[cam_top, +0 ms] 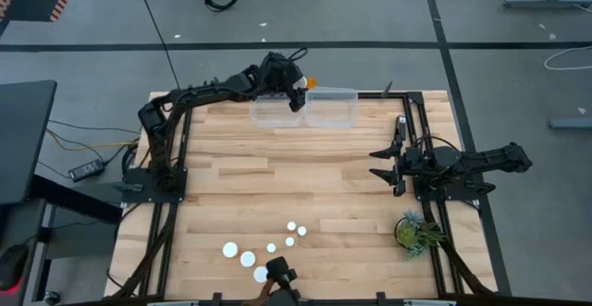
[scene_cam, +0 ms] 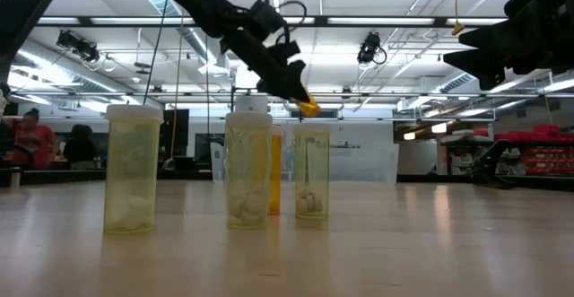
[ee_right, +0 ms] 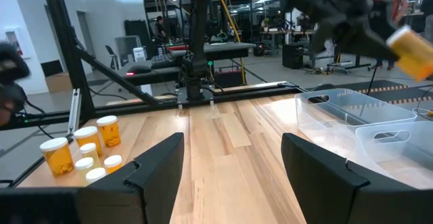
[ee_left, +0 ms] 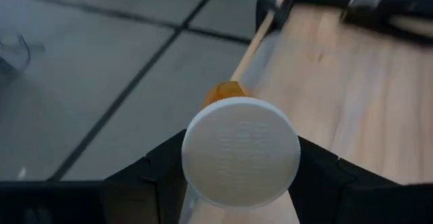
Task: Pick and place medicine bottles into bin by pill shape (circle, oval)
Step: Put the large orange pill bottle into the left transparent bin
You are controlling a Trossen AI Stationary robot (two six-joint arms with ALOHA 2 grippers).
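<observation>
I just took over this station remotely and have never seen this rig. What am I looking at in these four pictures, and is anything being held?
Two dark robot arms work at a wooden table. One picture looks straight down, one sits at table height, and one rides on each wrist.

The left gripper is at the far edge, above two clear bins, shut on an orange bottle with a white cap. The left wrist view looks straight at that cap.

The right gripper waits open at the right side, holding nothing.

More bottles stand grouped near the front edge; the table-height camera sees them close up. A small green plant stands at the front right.
</observation>
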